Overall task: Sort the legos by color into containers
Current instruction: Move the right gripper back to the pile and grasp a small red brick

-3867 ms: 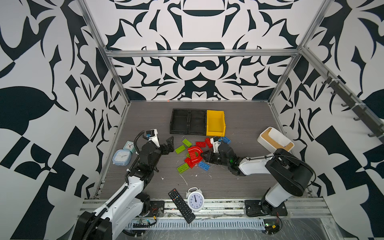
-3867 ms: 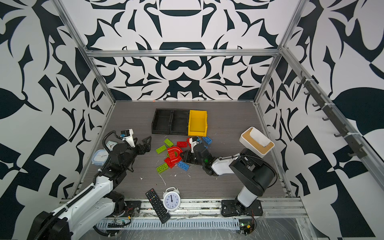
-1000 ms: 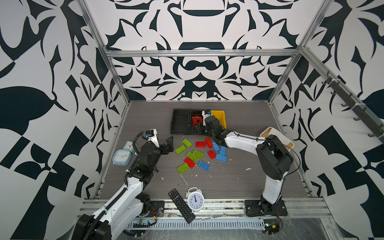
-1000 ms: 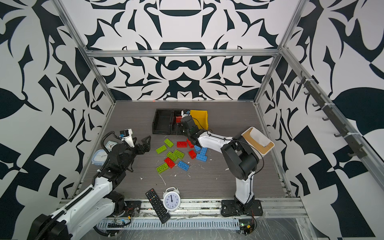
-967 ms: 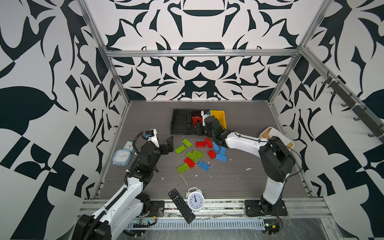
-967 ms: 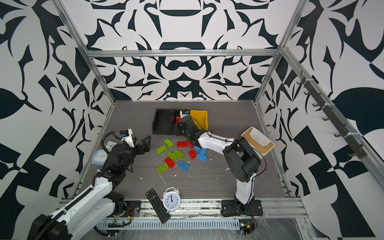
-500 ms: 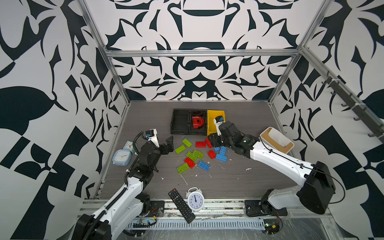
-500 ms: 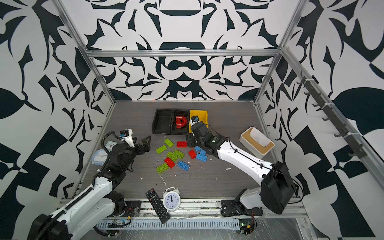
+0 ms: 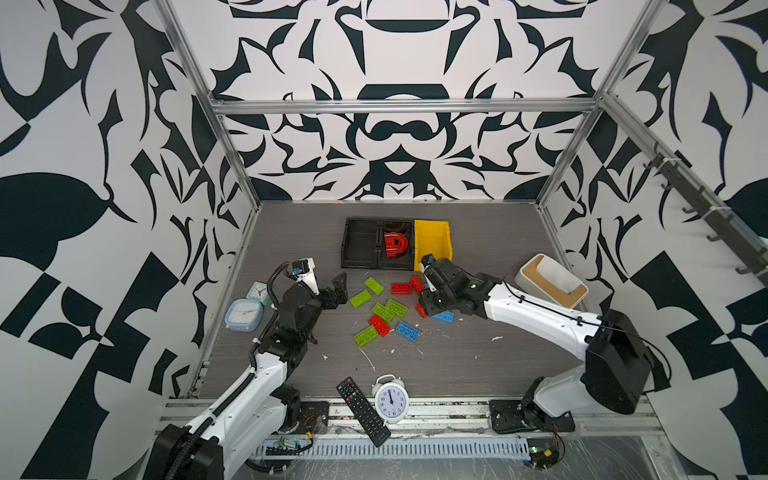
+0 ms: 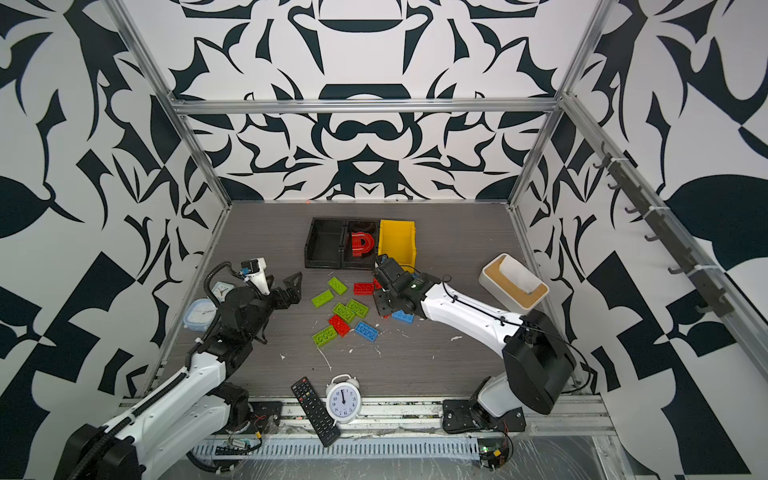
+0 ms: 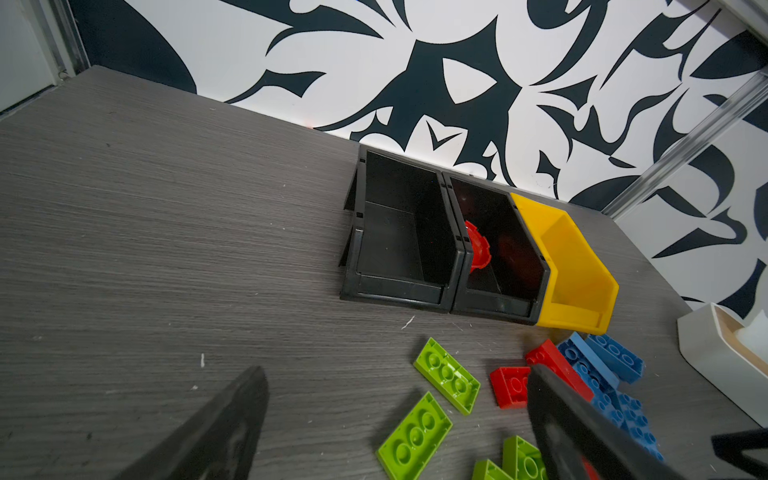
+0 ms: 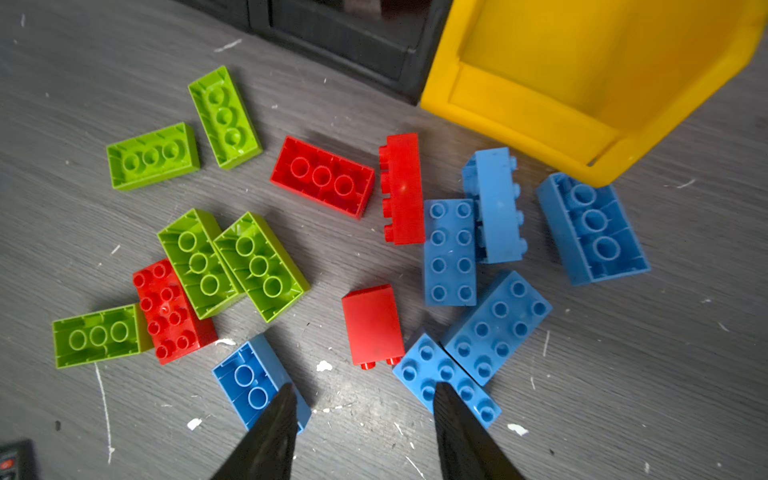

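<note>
Jaws of the right gripper (image 12: pixel 365 390) stand partly open with nothing between them, poised over the loose legos (image 12: pixel 451 251) scattered on the table just in front of the yellow bin (image 12: pixel 519 112). One black fingertip overlaps an upturned blue brick (image 12: pixel 249 380). The other overlaps a studs-up blue brick (image 12: pixel 432 370), and a red brick on its side (image 12: pixel 372 322) lies just beyond the gap, toward the yellow bin. The blue pieces cluster closest to that bin's open front, and one hollow-side-up blue block (image 12: pixel 592 228) sits right at its lip. The red ones lie a little farther off, and the lime green bricks (image 12: pixel 257 266) lie farthest from it. Two joined black bins (image 9: pixel 361 245) stand against the yellow bin's side, and the one touching it holds the red arch piece (image 9: pixel 392 245). The left gripper (image 11: pixel 397 370) is spread wide and grips nothing. It hangs beyond the green bricks, well apart from the yellow bin. A white box with tan rim (image 9: pixel 550 280) sits on the yellow bin's other side, away from the black bins.
</note>
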`<control>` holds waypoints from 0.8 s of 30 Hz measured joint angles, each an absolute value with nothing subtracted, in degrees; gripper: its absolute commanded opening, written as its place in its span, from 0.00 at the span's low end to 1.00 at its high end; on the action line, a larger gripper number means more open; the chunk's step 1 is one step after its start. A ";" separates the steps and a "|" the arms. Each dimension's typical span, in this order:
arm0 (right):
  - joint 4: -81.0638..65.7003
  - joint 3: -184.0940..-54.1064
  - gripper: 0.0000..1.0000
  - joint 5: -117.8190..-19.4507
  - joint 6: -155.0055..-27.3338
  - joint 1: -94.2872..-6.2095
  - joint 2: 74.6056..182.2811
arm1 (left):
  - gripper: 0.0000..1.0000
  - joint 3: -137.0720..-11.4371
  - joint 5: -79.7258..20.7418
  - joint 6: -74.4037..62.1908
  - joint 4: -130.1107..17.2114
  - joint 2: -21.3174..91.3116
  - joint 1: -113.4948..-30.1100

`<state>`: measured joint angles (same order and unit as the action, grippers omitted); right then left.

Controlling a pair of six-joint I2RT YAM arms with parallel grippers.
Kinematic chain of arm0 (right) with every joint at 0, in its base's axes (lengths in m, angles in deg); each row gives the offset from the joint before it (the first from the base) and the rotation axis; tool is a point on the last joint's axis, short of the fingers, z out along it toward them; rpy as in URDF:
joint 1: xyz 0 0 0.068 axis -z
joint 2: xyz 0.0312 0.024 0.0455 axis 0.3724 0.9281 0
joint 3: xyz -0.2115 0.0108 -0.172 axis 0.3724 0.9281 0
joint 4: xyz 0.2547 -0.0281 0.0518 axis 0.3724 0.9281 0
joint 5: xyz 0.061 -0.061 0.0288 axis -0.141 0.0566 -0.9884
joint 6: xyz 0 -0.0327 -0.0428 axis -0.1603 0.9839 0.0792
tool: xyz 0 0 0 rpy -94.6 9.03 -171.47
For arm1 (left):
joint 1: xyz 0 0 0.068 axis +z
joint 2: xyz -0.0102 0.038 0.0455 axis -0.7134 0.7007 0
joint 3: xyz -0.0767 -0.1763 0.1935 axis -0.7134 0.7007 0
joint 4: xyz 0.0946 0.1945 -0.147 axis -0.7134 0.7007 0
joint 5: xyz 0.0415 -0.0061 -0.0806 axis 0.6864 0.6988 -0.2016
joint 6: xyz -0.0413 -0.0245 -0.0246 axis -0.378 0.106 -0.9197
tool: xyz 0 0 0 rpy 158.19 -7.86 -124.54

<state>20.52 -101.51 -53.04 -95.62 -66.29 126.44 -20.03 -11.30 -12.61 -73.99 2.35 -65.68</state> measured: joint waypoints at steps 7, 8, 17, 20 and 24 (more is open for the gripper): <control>20.15 -101.51 0.57 -52.89 -94.29 -66.31 128.30 | 1.00 -20.03 -11.08 -12.61 -74.21 2.41 -65.68; 20.06 -101.51 0.57 -52.84 -94.20 -66.31 128.82 | 1.00 -20.03 -11.08 -12.61 -74.29 2.39 -65.68; 19.41 -101.51 0.54 -51.71 -92.72 -66.31 132.54 | 1.00 -20.01 -10.95 -12.57 -75.52 1.72 -65.68; 19.32 -101.62 0.54 -51.36 -92.34 -66.33 133.48 | 1.00 -20.01 -10.95 -12.55 -75.58 1.72 -65.68; 19.41 -102.64 0.54 -51.25 -91.84 -66.40 136.04 | 1.00 -19.99 -10.93 -12.40 -75.65 1.72 -65.68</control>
